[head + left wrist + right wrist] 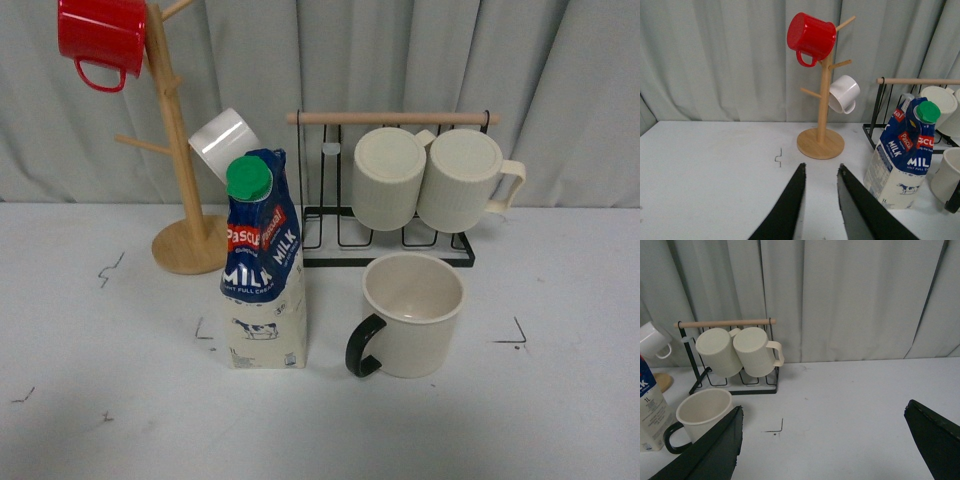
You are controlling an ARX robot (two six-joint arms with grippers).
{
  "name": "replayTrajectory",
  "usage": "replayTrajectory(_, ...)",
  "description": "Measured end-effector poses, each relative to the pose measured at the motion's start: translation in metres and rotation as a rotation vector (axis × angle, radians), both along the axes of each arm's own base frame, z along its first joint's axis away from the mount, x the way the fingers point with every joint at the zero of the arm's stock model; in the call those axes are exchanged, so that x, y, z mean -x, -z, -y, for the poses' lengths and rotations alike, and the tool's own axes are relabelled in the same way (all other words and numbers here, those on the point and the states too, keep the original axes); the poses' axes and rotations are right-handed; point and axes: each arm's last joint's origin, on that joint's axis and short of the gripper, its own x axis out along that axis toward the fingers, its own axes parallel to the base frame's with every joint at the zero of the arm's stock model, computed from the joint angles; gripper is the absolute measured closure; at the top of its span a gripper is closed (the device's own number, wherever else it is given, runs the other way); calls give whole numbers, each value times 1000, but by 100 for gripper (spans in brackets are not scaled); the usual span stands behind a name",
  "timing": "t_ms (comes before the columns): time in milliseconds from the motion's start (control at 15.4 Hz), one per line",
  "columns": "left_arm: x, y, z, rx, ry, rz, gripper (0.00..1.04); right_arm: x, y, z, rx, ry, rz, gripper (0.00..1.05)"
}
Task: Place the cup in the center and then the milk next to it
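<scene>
The cup (415, 310), a wide cream mug with a black handle, stands upright in the middle of the white table. To its left, a short gap away, stands the milk (262, 265), a tall carton with a blue top and a green cap. Neither arm shows in the front view. In the left wrist view my left gripper (820, 172) is nearly closed over bare table, with the milk (902, 160) off to one side. My right gripper (822, 427) is wide open and empty, and the cup (700, 415) sits by one finger.
A black wire rack (395, 240) with a wooden bar holds two ribbed cream mugs (430, 180) just behind the cup. A wooden mug tree (185, 235) at the back left carries a red mug (100, 35) and a small white mug (225, 140). A grey curtain hangs behind.
</scene>
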Motion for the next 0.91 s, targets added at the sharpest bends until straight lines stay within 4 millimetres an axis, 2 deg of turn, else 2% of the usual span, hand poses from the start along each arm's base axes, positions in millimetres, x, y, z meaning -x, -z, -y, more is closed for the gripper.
replayTrajectory(391, 0, 0, 0, 0, 0, 0, 12, 0, 0, 0, 0, 0, 0, 6)
replayTrajectory(456, 0, 0, 0, -2, 0, 0, 5, 0, 0, 0, 0, 0, 0, 6)
replayTrajectory(521, 0, 0, 0, -1, 0, 0, 7, 0, 0, 0, 0, 0, 0, 6)
replayTrajectory(912, 0, 0, 0, -1, 0, 0, 7, 0, 0, 0, 0, 0, 0, 6)
